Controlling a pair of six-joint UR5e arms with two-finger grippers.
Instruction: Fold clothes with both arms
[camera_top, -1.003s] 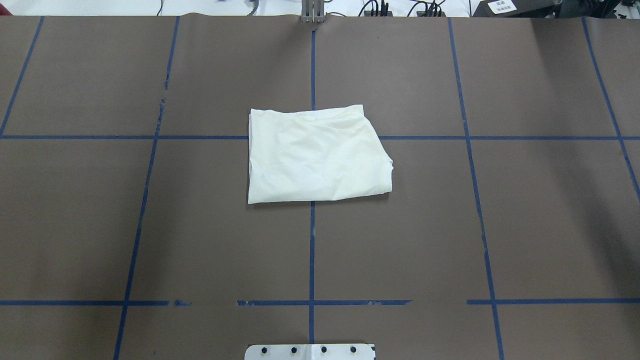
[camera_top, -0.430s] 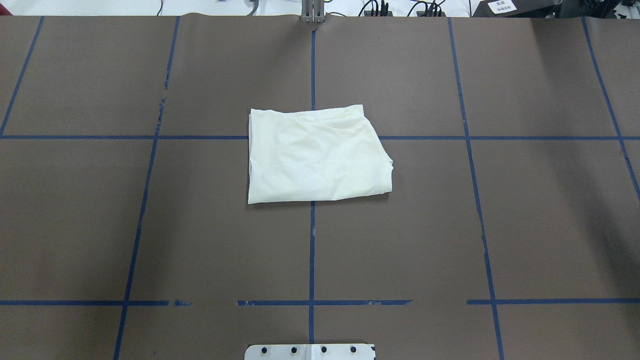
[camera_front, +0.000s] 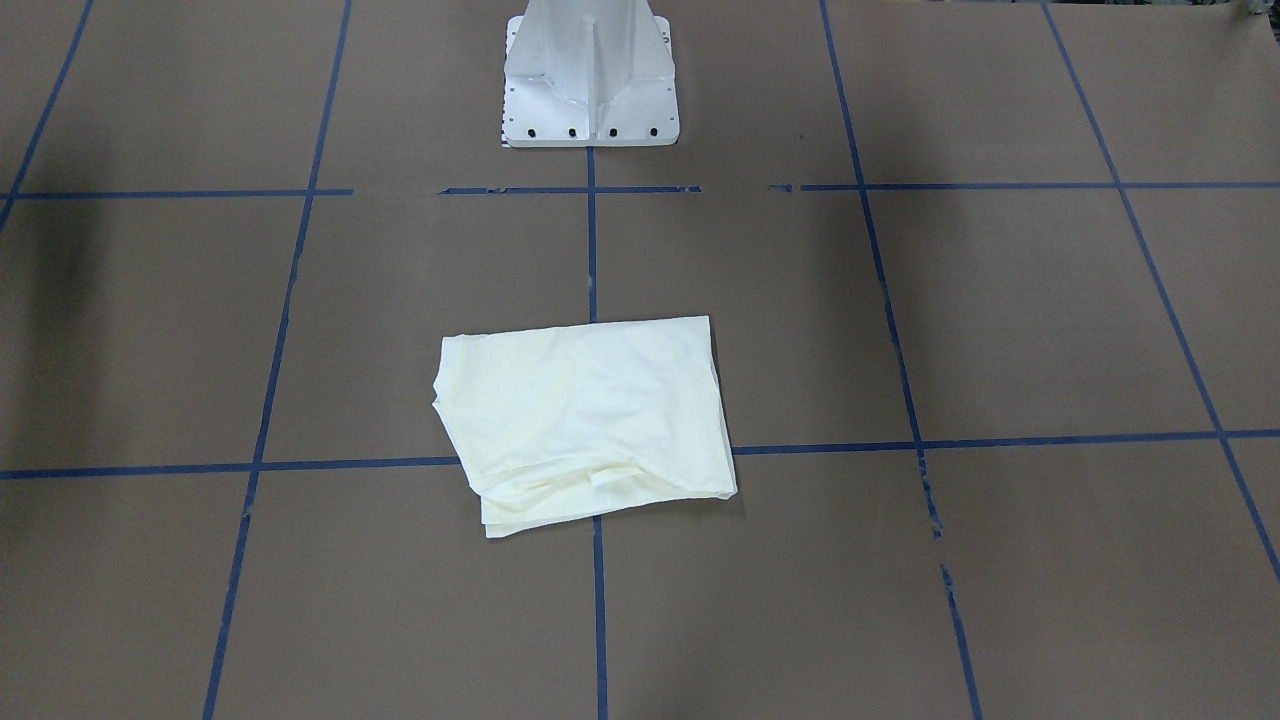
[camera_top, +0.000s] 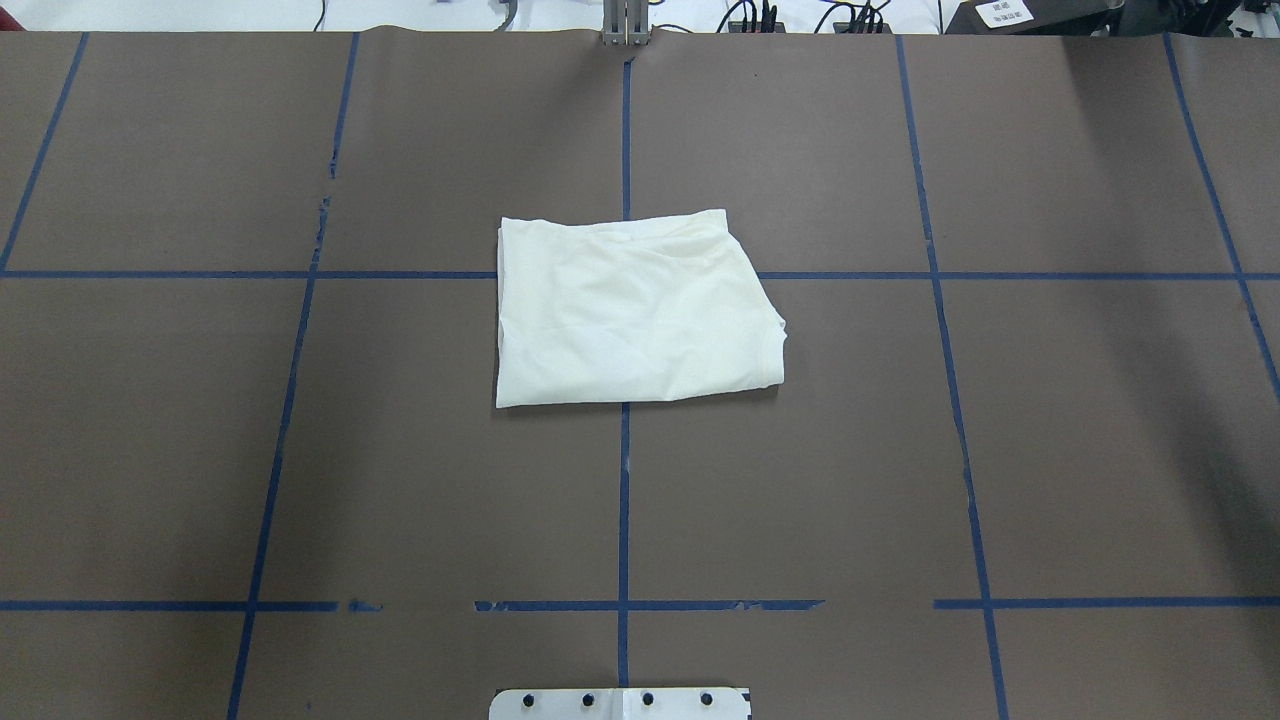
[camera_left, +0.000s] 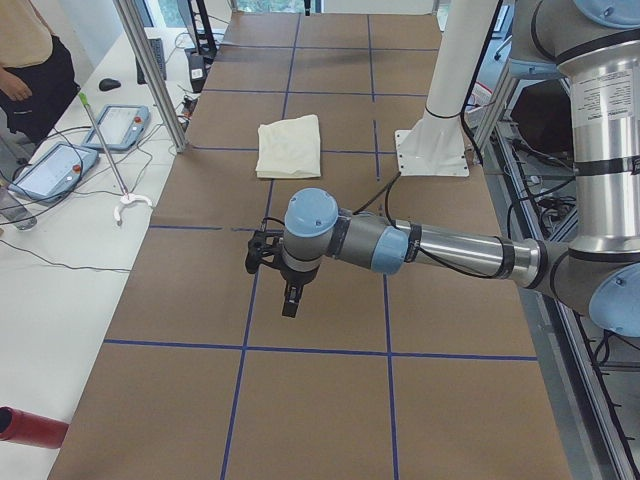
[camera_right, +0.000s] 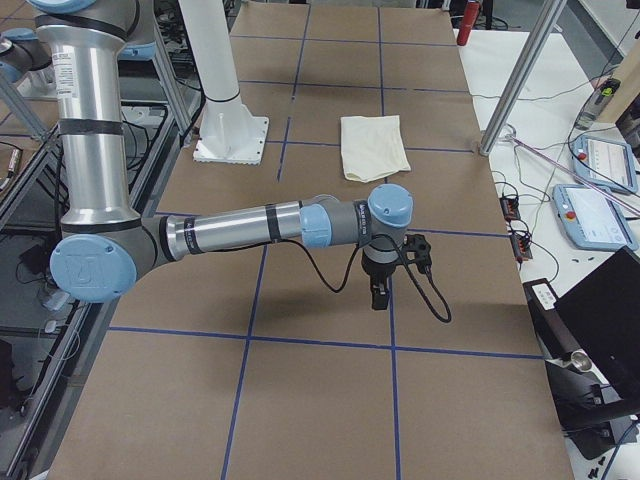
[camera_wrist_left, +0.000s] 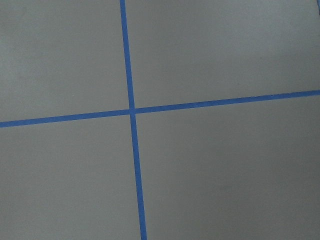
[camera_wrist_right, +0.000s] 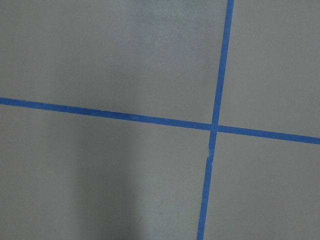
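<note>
The cream T-shirt (camera_top: 635, 310) lies folded into a small, roughly rectangular bundle at the middle of the brown table; its print is hidden inside the fold. It also shows in the front-facing view (camera_front: 590, 420) and far off in both side views (camera_left: 290, 145) (camera_right: 372, 145). My left gripper (camera_left: 290, 300) hangs pointing down over bare table, far from the shirt. My right gripper (camera_right: 380, 295) hangs likewise at the opposite end. Both show only in the side views, so I cannot tell whether they are open or shut. Both wrist views show only table and blue tape.
The white pedestal base (camera_front: 590, 80) stands at the robot's edge of the table. Blue tape lines (camera_top: 624, 500) grid the brown surface. Beside the table are metal posts (camera_left: 150, 75), tablets (camera_left: 50, 170) and a person (camera_left: 30, 60).
</note>
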